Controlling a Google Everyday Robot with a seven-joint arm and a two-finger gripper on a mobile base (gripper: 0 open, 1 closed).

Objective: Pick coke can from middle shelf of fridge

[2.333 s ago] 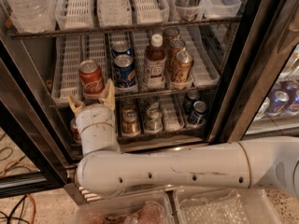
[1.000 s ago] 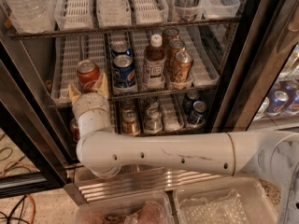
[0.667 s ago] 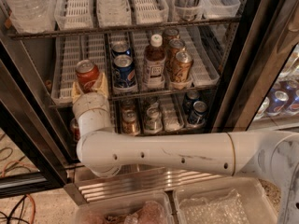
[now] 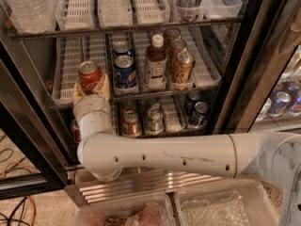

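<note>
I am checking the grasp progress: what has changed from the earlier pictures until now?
The gripper moved forward into the fridge and closed around the lower part of the coke can. The can has not been lifted: it remains on the middle shelf. The Pepsi can and the bottle stayed in place.
</note>
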